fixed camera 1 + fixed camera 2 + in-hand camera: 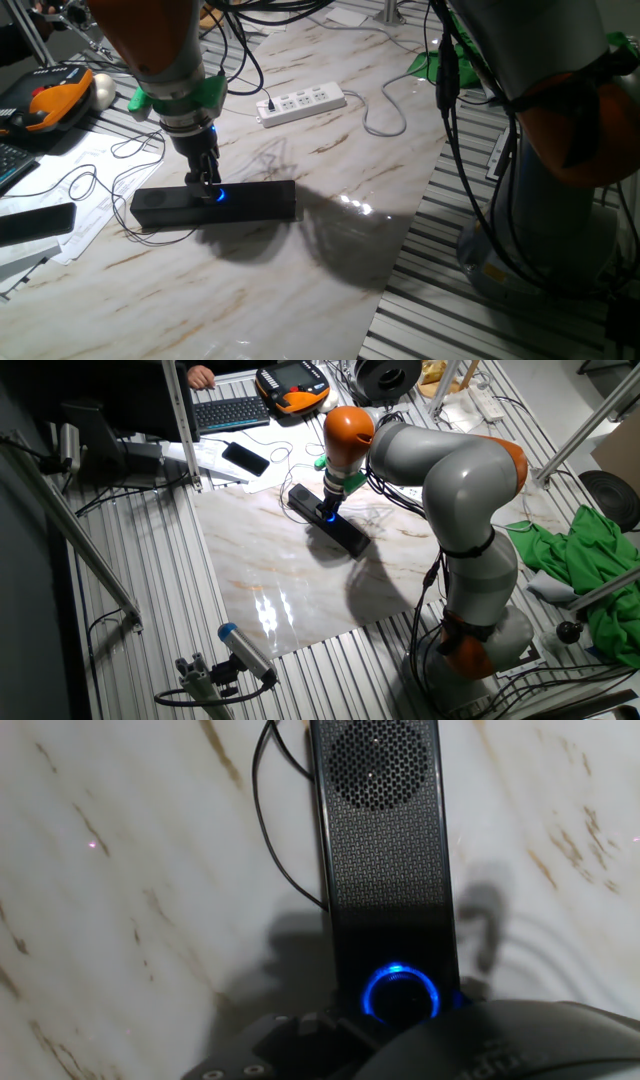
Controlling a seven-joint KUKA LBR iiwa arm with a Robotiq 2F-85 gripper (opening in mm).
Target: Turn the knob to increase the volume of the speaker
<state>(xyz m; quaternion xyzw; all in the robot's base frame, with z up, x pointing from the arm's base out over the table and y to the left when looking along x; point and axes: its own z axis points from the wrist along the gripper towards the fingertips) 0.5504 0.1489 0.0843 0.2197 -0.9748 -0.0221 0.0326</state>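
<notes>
so the gripper (210, 186) is right down on the knob (218, 194), mid-way along the speaker (250, 201) lying on the marble table (300, 270). can't tell if the fingers are actually pinching it. the turning looks left to do

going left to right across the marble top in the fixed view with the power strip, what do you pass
speaker with the gripper down at its lit knob → white power strip → loose grey cable loop → green cloth at the slab's far right corner.
</notes>
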